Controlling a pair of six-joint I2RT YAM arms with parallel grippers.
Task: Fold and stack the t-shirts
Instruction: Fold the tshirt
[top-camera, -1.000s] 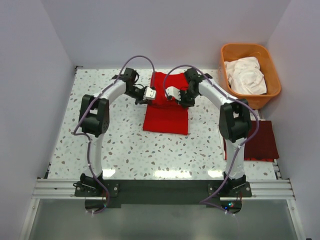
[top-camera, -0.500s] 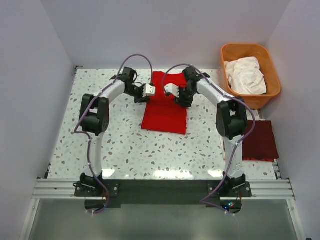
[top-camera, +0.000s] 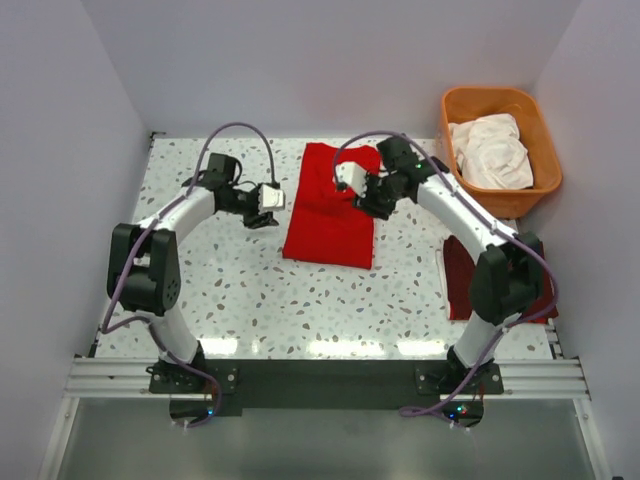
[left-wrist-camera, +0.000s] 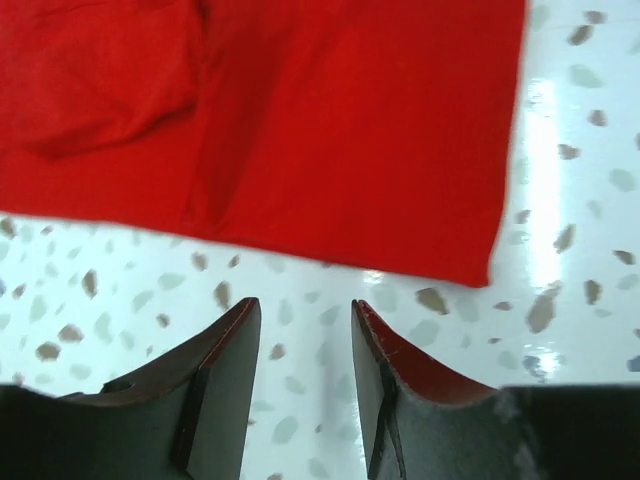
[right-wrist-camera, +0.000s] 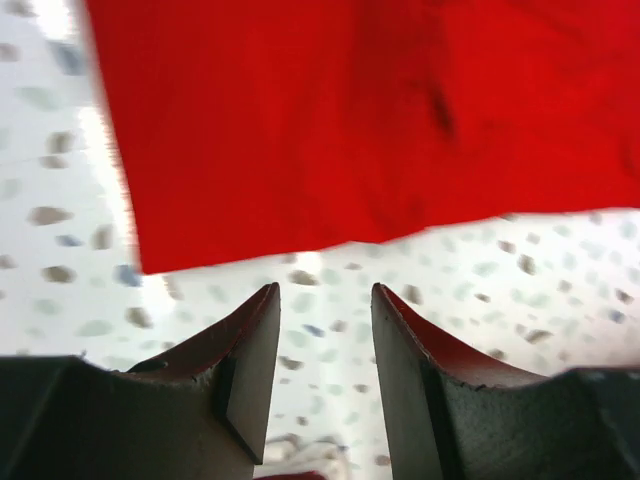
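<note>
In the overhead view, the left arm curved up the left side of the speckled table (top-camera: 250, 290). Its left gripper (top-camera: 268, 197) sat left of centre over bare tabletop, just beside the left edge of the bright red t-shirt (top-camera: 330, 215) and not touching it. In the left wrist view its two dark fingers (left-wrist-camera: 225, 360) stood apart with only speckled table between them, holding nothing. The red cloth filled the upper part of that frame, its hem running above the fingertips.

The red t-shirt lay flat at the centre of the table as a tall, narrow, folded rectangle, its long sides running toward the back wall.

The right gripper (top-camera: 350, 178) was over the upper right part of that shirt, just right of centre in the overhead view. In the right wrist view its jaws were also spread and empty, with table showing in the gap. The red cloth covered the top of that frame, one corner at the left.

Farther right, a dark maroon t-shirt (top-camera: 456, 280) lay folded flat at the table's right edge, partly hidden by the right arm's elbow. In the upper right corner an orange tub (top-camera: 497, 95) held crumpled white t-shirts (top-camera: 490, 150).
</note>
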